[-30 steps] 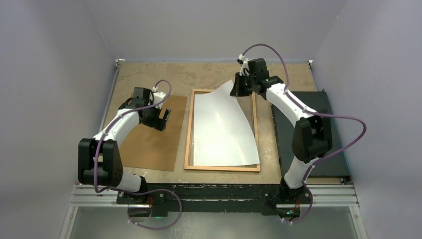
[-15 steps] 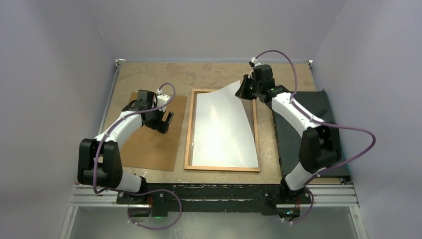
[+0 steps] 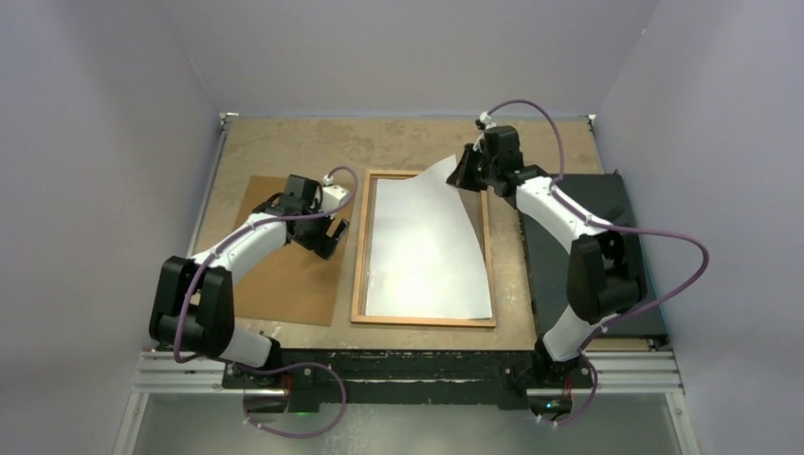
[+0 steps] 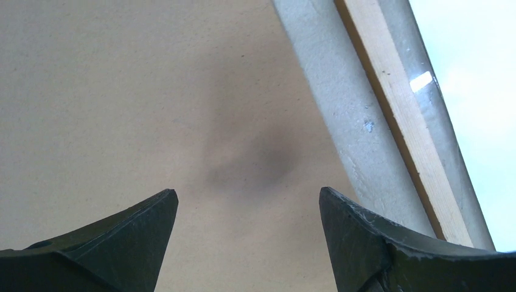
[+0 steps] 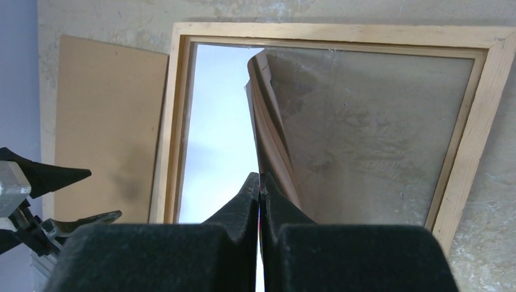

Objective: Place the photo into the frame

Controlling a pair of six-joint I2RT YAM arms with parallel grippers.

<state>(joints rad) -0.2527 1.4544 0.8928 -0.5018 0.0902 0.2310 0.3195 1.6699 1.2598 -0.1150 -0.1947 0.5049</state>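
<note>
The photo (image 3: 422, 246) lies whitish back up inside the orange-brown frame (image 3: 358, 275), flat at the near end and curling up at its far right corner. My right gripper (image 3: 466, 171) is shut on that raised corner, above the frame's far right corner. In the right wrist view the photo (image 5: 219, 134) runs edge-on out from the closed right gripper (image 5: 260, 177), with the frame (image 5: 341, 33) below. My left gripper (image 3: 334, 237) hangs open and empty over the brown backing board's right edge. The left wrist view shows the left gripper (image 4: 246, 193), the frame's rail (image 4: 395, 109) and the photo (image 4: 481, 73).
A brown backing board (image 3: 284, 275) lies flat left of the frame, filling most of the left wrist view (image 4: 122, 91). A black slab (image 3: 607, 237) sits right of the frame under the right arm. The worn table (image 3: 284, 142) ends at walls on three sides.
My left gripper has moved right across the backing board toward the frame's left rail. The right gripper shifted slightly right with the photo's corner, then kept moving slightly.
</note>
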